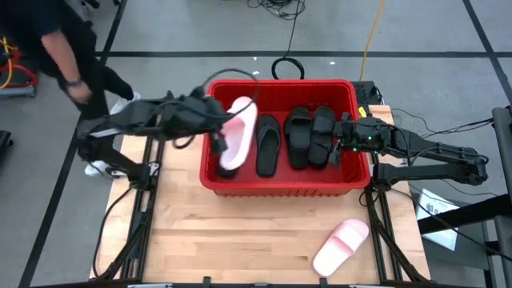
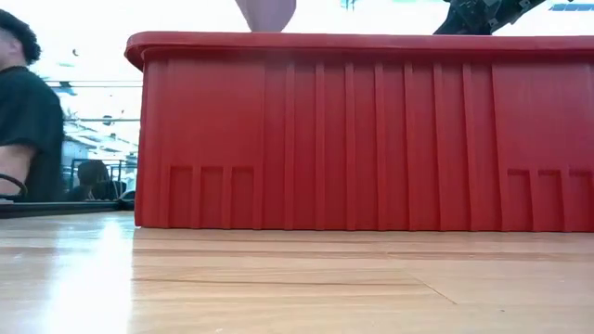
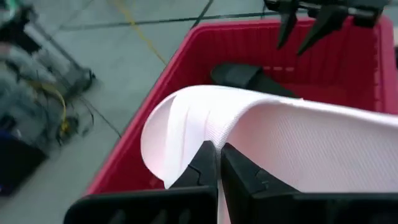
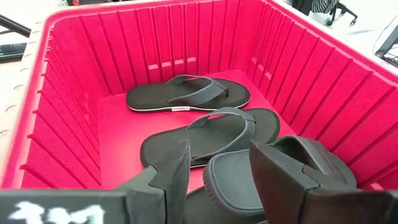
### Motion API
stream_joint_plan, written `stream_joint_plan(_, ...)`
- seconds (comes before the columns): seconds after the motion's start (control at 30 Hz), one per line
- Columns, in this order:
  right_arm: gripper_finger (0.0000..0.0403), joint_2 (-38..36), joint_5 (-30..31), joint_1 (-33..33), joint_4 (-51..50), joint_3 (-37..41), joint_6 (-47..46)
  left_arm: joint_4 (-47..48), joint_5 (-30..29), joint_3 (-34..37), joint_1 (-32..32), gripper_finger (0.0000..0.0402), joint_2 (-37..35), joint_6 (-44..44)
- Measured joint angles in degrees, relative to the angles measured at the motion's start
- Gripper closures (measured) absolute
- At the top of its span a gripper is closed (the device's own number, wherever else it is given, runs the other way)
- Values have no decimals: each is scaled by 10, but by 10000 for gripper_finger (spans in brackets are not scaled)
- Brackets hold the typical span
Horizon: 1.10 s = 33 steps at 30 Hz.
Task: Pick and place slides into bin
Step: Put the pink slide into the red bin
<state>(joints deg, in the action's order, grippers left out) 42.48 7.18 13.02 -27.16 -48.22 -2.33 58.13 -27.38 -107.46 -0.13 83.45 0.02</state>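
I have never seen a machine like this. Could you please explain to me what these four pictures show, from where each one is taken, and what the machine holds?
This is a robot with two dark arms at a wooden table; each arm ends in a two-finger gripper. One picture looks straight down from above, one looks level across the table top, and the other two come from small cameras on the wrists.

On the table stands a red bin. In it lie black slides. The left gripper is shut on a pale pink slide and holds it over the bin's left part. The right gripper is open above the black slides at the bin's right end; it holds nothing. A second pink slide lies on the table, outside the bin. A person is beside the table.
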Motion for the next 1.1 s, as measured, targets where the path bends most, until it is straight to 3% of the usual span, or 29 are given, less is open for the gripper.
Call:
stream_joint_plan(0.23, 248, -21, 0, 0, 0, 0, 16, -56, 23, 0, 58, 401, 90, 112)
stream_joint_plan(0.77, 248, -89, 0, 0, 0, 0, 19, -147, 45, 0, 96, 401, 268, 178)
stream_joint_plan(1.1, 248, -95, 0, 0, -1, 0, 44, -174, -17, 0, 106, 401, 336, 199)
